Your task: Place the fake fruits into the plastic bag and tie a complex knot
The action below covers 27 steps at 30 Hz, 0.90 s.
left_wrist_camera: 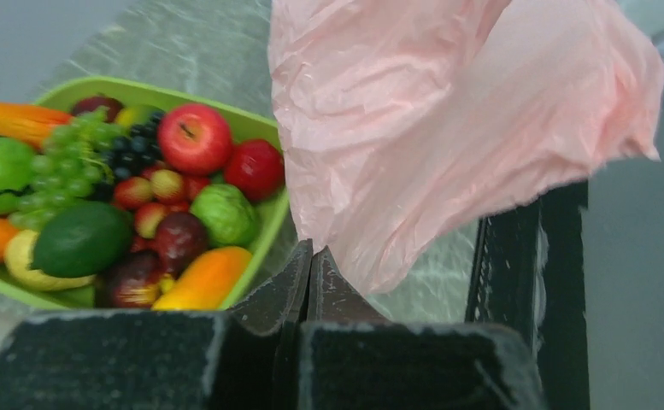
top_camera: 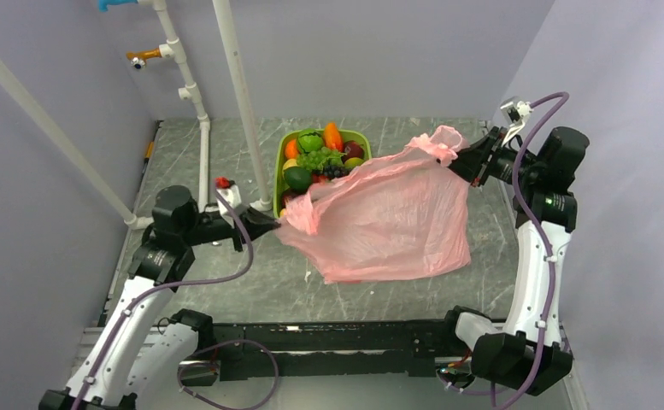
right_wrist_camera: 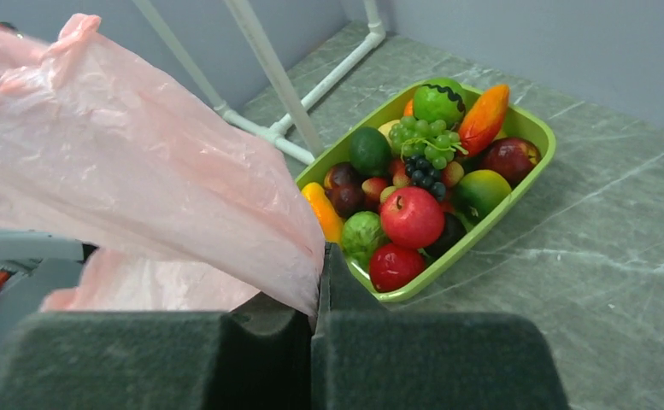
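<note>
The fingers (left_wrist_camera: 281, 286) of my left gripper (top_camera: 274, 224) are clamping flat together on a pinch of the plastic bag (top_camera: 388, 224). The right gripper (top_camera: 459, 162) is doing the same at the opposite, higher corner, so both are gripping pink film with no gap showing between the pads. I am holding the bag strung between the two arms and hanging off the table (top_camera: 226, 286), because I judge the film too limp to stand open alone. Pulling two edges apart is spreading it so I can, I expect, find its mouth. It is sagging just in front of the lime-green tray (top_camera: 360, 135) and overlapping its near corner in the overhead view, which is making the carry for each fruit short. The fake fruits (top_camera: 318, 160) are all lying heaped in that tray, and I am seeing none through the bag, so I judge the filling is not yet begun. A white pipe frame (top_camera: 241, 102) is standing just beside the tray, so I am minding the left arm's swing there.
</note>
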Tool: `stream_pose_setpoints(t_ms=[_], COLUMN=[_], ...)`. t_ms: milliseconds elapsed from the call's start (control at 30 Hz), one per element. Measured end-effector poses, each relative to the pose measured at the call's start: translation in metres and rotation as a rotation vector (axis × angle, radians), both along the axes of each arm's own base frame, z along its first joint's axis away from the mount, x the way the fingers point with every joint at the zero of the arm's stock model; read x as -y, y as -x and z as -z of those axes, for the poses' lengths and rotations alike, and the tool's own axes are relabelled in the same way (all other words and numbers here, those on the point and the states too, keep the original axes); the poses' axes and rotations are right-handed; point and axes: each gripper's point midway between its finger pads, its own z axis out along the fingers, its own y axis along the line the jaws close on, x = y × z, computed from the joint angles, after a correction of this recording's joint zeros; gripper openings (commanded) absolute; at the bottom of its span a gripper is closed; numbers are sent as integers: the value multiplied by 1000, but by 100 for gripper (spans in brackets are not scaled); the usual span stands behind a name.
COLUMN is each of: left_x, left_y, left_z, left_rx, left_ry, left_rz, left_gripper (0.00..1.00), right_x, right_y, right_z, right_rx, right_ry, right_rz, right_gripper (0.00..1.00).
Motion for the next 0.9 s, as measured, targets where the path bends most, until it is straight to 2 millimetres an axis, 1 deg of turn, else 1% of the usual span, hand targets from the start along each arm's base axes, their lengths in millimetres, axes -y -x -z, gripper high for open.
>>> stream_pose_setpoints(t_ms=[67, 100, 167, 233, 333, 367, 400, 433, 467, 500, 533, 567, 633, 700, 733, 767, 800, 833, 900], left_x=[5, 9, 8, 5, 3, 2, 1, 0, -1, -1, -1, 0, 4, 10, 16, 21, 27, 38, 58], left_y=[7, 12, 17, 22, 30, 33, 37, 40, 41, 42, 40, 38, 28, 13, 2, -3, -5, -4, 6], left_z=[17, 22, 30, 33, 29, 30, 32, 34, 35, 36, 38, 37, 26, 4, -11, -19, -24, -29, -30], left_rx=[13, 14, 28, 55, 118, 138, 152, 162, 163, 155, 142, 121, 94, 77, 84, 85, 89, 97, 93], left_ry=[-85, -113, -157, -179, -184, -184, -184, -185, -188, -191, -195, -198, -201, -190, -177, -167, -159, -148, -134], left_rz=[47, 75, 100, 108, 121, 126, 130, 133, 135, 133, 130, 131, 136, 140, 139, 142, 149, 168, 222], left_gripper=[0, 0, 0, 0, 0, 3, 23, 48, 65, 77, 92, 99, 99, 99, 99, 99, 99, 99, 99], right_x=[0, 1, 2, 5, 14, 16, 16, 16, 14, 13, 11, 8, -8, -25, -29, -31, -33, -34, -36], right_y=[0, -1, -2, -3, -7, -8, -8, -7, -6, -6, -6, -4, 3, 14, 17, 19, 20, 20, 20], right_z=[-1, -2, 1, 6, 16, 21, 26, 31, 34, 37, 39, 42, 48, 57, 60, 64, 65, 67, 71], right_rx=[7, 14, 14, -3, -45, -64, -82, -104, -107, -94, -81, -75, -66, -62, -66, -71, -76, -82, -91], right_ry=[15, 26, 41, 45, 39, 34, 29, 25, 32, 52, 76, 92, 123, 150, 158, 165, 168, 174, 184], right_rz=[-18, -25, -38, -45, -47, -51, -57, -63, -68, -70, -73, -83, -134, -188, -200, -208, -212, -213, -219], right_gripper=[0, 0, 0, 0, 0, 0, 0, 0, 0, 0, 0, 0, 0, 0, 0, 0, 0, 0, 0])
